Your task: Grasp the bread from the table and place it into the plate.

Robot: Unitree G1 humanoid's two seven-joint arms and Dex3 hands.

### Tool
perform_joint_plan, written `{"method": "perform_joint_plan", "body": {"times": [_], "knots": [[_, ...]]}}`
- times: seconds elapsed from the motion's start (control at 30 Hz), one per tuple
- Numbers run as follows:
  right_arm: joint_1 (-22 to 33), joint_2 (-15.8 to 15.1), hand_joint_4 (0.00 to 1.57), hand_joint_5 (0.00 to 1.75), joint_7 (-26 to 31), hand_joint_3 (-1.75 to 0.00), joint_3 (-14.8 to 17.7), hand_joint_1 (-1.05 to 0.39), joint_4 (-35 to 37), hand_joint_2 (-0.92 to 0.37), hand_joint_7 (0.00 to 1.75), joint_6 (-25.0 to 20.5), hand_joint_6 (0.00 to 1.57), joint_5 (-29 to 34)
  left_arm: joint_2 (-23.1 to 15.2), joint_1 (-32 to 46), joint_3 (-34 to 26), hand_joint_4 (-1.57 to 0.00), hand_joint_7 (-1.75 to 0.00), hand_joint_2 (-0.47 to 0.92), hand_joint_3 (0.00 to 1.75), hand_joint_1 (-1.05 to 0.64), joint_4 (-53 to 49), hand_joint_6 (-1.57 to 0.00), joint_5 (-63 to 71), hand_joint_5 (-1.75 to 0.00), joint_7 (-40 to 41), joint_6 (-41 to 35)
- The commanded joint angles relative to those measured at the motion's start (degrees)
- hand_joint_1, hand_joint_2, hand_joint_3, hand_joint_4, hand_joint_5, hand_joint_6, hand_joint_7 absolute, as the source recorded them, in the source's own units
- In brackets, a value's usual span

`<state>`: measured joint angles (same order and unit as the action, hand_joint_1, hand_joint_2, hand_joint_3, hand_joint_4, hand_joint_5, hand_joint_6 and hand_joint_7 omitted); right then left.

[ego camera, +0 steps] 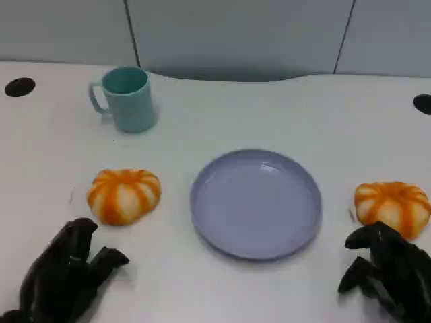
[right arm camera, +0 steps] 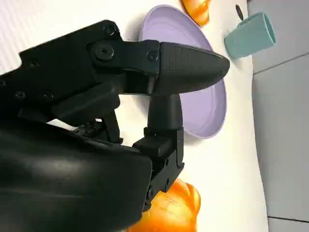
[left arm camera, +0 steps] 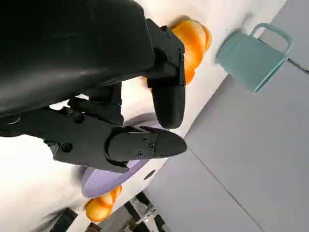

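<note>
Two pieces of bread lie on the white table (ego camera: pixel 222 101) in your head view, one either side of the plate (ego camera: pixel 256 203) at the frame's centre. You see the left bread (ego camera: pixel 124 194) at middle left, well apart from the plate's rim, and the right bread (ego camera: pixel 392 207) at the right edge, just beside the plate. Both rest on the table; the plate holds nothing.

Your left hand (ego camera: pixel 64 276) sits at the lower left, just below the left bread and not touching it, fingers apart and holding nothing. In its wrist view that hand (left arm camera: pixel 140 121) reaches out with the same bread (left arm camera: pixel 193 43) beyond its fingers.

Your right hand (ego camera: pixel 390 269) sits at the lower right, close under the right bread; its fingers are only slightly apart and hold nothing, though you cannot tell whether a fingertip touches the bread.

A teal mug (ego camera: pixel 124 99) stands upright at the upper left, well apart from everything else.
</note>
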<state>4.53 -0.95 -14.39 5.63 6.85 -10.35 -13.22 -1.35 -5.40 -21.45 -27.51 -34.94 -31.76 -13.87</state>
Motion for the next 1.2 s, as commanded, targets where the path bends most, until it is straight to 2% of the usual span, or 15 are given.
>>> {"method": "perform_joint_plan", "body": {"times": [0.03,0.37,0.67,0.77,0.87,0.93,1.03,1.07,1.1,1.13,1.2], "knots": [[0.0,-0.8,0.61,1.75,0.1,-0.63,0.5,-0.33,-0.2,-0.92,1.70,-0.1,0.40,-0.3,-0.9,0.2,-0.2,-0.49,-1.73,0.92,0.31,-0.46,0.6,-0.27,0.2,-1.75,0.6,-0.2],[-0.1,-0.5,0.61,1.75,0.8,-0.61,0.5,-0.33,-0.5,-0.92,1.70,-0.8,0.40,-0.2,-0.9,0.2,-0.2,-0.49,-1.73,0.92,0.33,-0.45,0.7,-0.26,0.0,-1.75,0.2,-0.1],[0.0,-0.6,0.61,1.75,0.0,-0.63,0.3,-0.33,0.1,-0.92,1.70,0.3,0.40,-0.4,-1.0,0.3,-0.3,-0.48,-1.75,0.92,0.36,-0.44,0.1,-0.24,0.3,-1.75,-1.3,1.8],[0.0,-0.2,0.63,1.75,0.3,-0.62,0.2,-0.34,0.1,-0.92,1.71,0.2,0.40,-0.4,-1.6,0.6,1.3,-0.51,-1.75,0.92,0.38,-0.46,1.3,-0.26,2.8,-1.75,-3.3,6.4],[-0.2,0.0,0.61,1.75,0.9,-0.63,-0.2,-0.33,0.0,-0.92,1.71,0.0,0.40,0.2,-2.0,0.6,4.5,-0.53,-1.71,0.92,0.32,-0.50,2.8,-0.31,10.0,-1.75,-4.2,19.6],[-0.3,0.1,0.61,1.75,1.4,-0.63,-0.6,-0.33,0.1,-0.92,1.71,0.4,0.40,1.1,-4.1,0.0,7.8,-0.52,-1.63,0.92,0.33,-0.57,3.8,-0.37,19.9,-1.75,-0.7,31.4],[-0.4,0.5,0.60,1.75,2.2,-0.61,-1.1,-0.34,-0.3,-0.92,1.71,-0.3,0.40,1.7,-7.7,-2.1,10.9,-0.46,-1.54,0.92,0.26,-0.57,4.9,-0.38,30.9,-1.75,3.7,42.1],[-0.4,0.5,0.60,1.75,1.9,-0.62,-1.2,-0.34,0.0,-0.92,1.71,0.4,0.40,1.7,-9.7,-3.3,12.1,-0.42,-1.46,0.92,0.22,-0.55,5.5,-0.37,36.2,-1.72,6.4,45.0],[-0.4,0.4,0.60,1.75,1.5,-0.63,-1.4,-0.33,0.4,-0.92,1.71,1.2,0.39,1.7,-12.0,-4.6,13.4,-0.39,-1.30,0.92,0.16,-0.54,5.8,-0.40,42.6,-1.64,9.8,47.8],[-0.4,0.4,0.61,1.75,1.3,-0.63,-1.4,-0.33,0.7,-0.92,1.71,1.7,0.39,1.6,-13.7,-5.5,14.3,-0.36,-1.07,0.92,0.12,-0.55,5.9,-0.43,47.1,-1.48,12.4,49.8],[-0.4,0.3,0.61,1.75,1.1,-0.64,-1.5,-0.33,1.0,-0.92,1.72,2.2,0.39,1.6,-15.2,-6.3,15.5,-0.35,-0.93,0.92,0.09,-0.55,5.2,-0.46,51.1,-1.39,15.8,51.8]]}}
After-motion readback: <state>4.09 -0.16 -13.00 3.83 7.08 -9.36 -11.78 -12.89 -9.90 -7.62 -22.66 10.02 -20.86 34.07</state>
